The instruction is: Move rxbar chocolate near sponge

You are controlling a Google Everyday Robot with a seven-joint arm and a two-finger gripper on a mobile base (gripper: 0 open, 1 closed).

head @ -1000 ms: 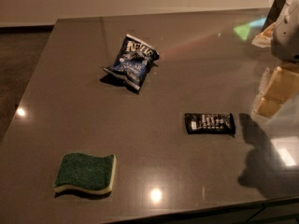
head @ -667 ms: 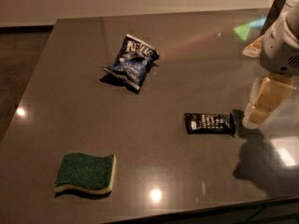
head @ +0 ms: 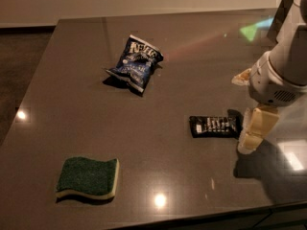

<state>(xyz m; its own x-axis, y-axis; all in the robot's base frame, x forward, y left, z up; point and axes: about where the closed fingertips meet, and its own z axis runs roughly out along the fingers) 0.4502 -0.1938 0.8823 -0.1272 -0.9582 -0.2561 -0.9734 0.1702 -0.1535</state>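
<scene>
The rxbar chocolate [head: 214, 126], a flat black wrapper with white lettering, lies right of the table's middle. The sponge [head: 87, 178], green on top with a pale yellow base, lies near the front left. My gripper [head: 251, 136] hangs from the white arm at the right, its tip just right of the bar's right end and close above the table.
A crumpled blue chip bag [head: 135, 63] lies at the back, left of centre. The dark grey table [head: 86, 114] has its front edge near the bottom of the view and its left edge running diagonally. Bright light spots reflect off the surface.
The arm and gripper have moved left and down, from the table's right edge to right beside the bar's right end. The bar, sponge and bag have not moved.
</scene>
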